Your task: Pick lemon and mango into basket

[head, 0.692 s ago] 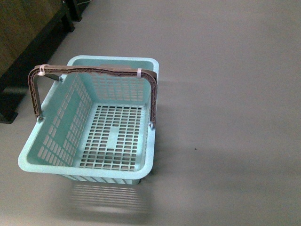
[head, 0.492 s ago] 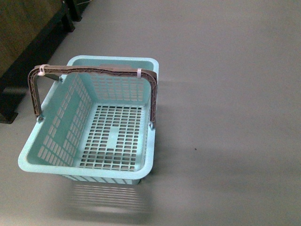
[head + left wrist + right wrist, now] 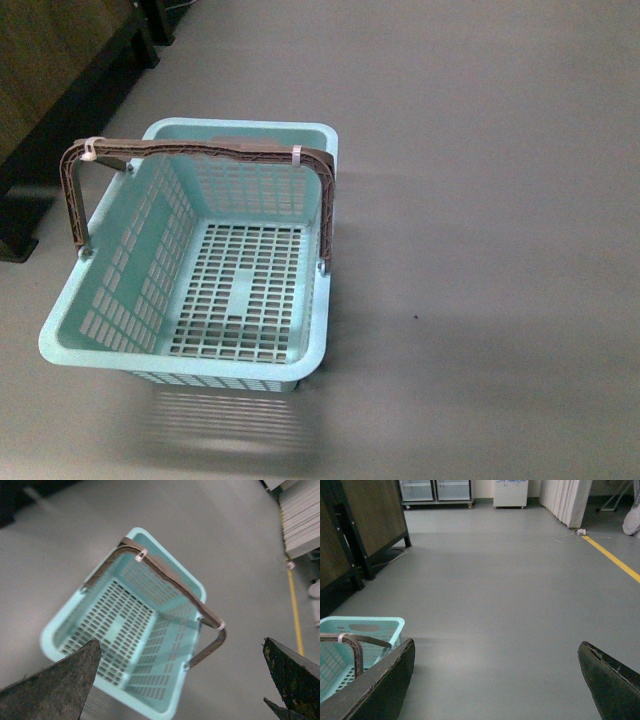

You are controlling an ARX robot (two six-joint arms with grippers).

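Aqua basket [image 3: 240, 126] sits on the grey floor [image 3: 500, 200], handles [image 3: 200, 150] up, left jaws gaping wide above it, right jaws wide near it, blue writing on the far white cabinet [image 3: 510, 492] unreadable.

The smooth grey floor [image 3: 500, 200] carries the aqua basket [image 3: 180, 367], upright just beside a dark cabinet [image 3: 40, 70].

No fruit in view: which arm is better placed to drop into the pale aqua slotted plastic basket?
Left, probably. The left hand hangs open above the basket, looking down into it; the right hand, also open, faces grey floor with the basket barely in view.
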